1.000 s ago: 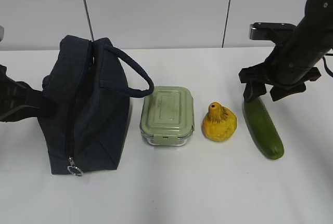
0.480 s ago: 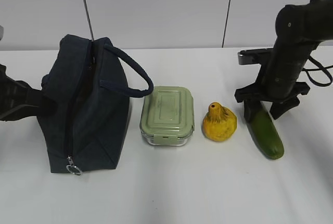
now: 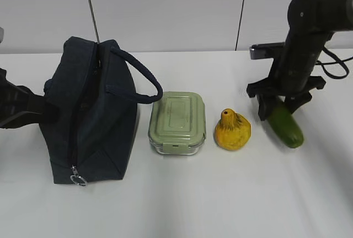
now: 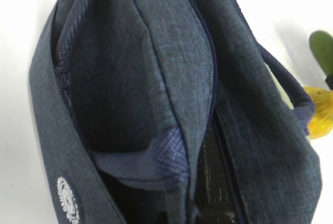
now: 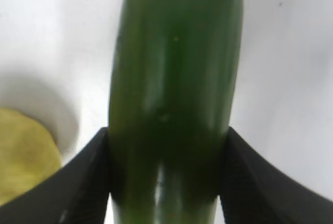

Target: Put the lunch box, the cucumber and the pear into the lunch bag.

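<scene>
the right gripper (image 3: 278, 107) jaws clamp the cucumber (image 3: 286, 125), lifted off the tabletop (image 3: 220, 194) beside the pear (image 3: 232, 130). lunch box (image 3: 177, 122) sits beside the lunch bag (image 3: 91, 111). left jaws: cannot tell.

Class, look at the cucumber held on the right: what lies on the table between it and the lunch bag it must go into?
The pear and the lunch box sit in a row between the cucumber, gripped by the right tool, and the lunch bag. Lifted over them, nothing else visibly blocks.

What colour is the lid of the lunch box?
Sage green, a pale muted tone; the lunch box lid shows best in the exterior view.
</scene>
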